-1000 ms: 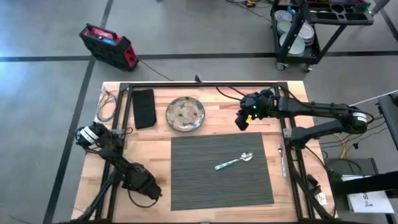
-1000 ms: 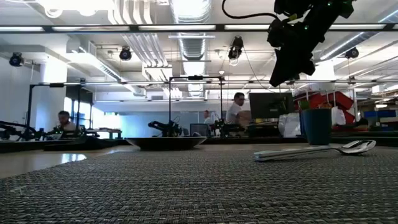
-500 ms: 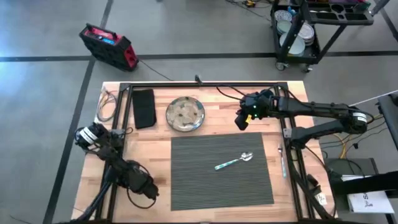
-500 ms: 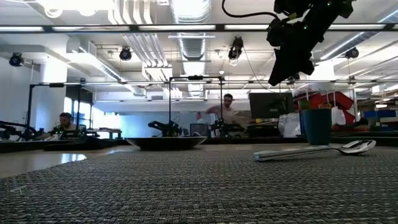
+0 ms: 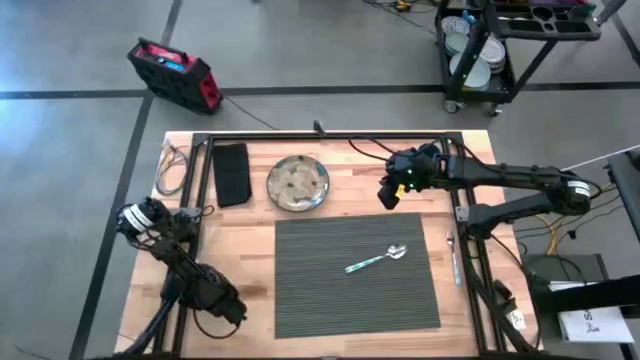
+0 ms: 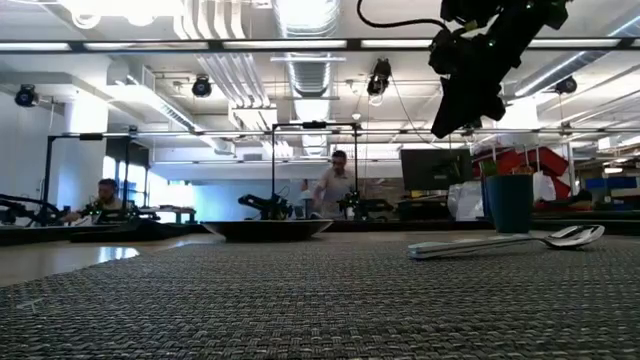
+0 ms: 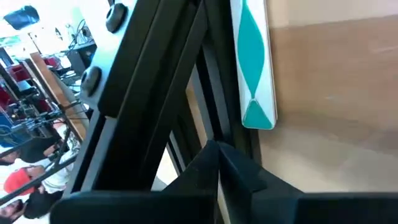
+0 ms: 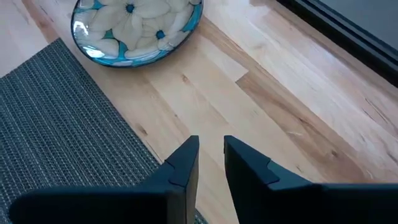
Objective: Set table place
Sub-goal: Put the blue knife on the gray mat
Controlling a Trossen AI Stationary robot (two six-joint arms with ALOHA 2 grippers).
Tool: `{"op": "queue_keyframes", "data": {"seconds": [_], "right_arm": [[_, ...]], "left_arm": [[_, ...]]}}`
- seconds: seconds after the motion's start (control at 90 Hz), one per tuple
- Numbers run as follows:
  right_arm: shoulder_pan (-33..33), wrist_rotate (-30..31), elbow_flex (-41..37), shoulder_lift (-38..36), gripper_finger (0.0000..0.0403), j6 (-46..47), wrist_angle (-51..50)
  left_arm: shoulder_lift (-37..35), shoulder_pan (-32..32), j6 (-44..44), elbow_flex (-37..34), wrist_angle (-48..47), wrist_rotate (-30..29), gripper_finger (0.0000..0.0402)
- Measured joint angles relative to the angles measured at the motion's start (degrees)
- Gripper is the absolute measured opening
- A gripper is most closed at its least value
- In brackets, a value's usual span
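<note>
Right gripper [image 5: 390, 193] is hovering over bare table [image 5: 350, 170] between plate [image 5: 298, 184] and mat [image 5: 357, 275], fingers nearly closed, holding nothing. Spoon [image 5: 375, 260] is lying on the mat; plate is sitting off it. Left gripper [image 5: 225, 305] is moving left over the near-left part of the table, fingers can't tell. Risk: reaching for the plate with fingers this narrow is likely shoving it rather than gripping the rim.

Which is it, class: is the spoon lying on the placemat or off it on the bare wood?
On it: the spoon lies flat on the ribbed grey placemat, right of its middle, untouched by either arm.
</note>
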Motion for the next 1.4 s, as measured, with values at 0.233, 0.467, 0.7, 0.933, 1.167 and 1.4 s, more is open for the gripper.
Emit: {"op": "queue_keyframes", "data": {"seconds": [0.233, 0.467, 0.7, 0.933, 1.167, 1.4], "right_arm": [[0.00, 0.16, 0.00, 0.00, 0.0043, -0.02, 0.02], [-0.02, 0.20, 0.00, 0.00, 0.0036, -0.02, 0.09], [-0.02, 0.18, 0.00, 0.00, 0.0047, -0.02, 0.44], [-0.02, 0.19, 0.00, 0.02, 0.0056, 0.00, 1.02], [0.00, 0.15, -0.02, 0.02, 0.0049, 1.04, -1.22], [-0.02, 0.20, -0.26, 1.14, 0.0036, 1.29, 0.00]], "left_arm": [[-0.11, 0.52, 1.40, 4.24, -3.72, -4.69, 0.0000], [-0.44, 0.66, -1.13, 10.19, -4.17, -8.97, 0.0000], [0.66, -0.19, -0.97, 7.85, -1.42, -5.99, 0.0000], [0.28, 1.75, 6.31, 0.16, 0.14, -5.14, 0.0000], [-4.00, 5.16, -1.15, 0.10, -2.85, -13.95, 0.0000], [-5.09, 6.59, -3.39, 6.38, 1.55, -35.65, 0.0000]]}}
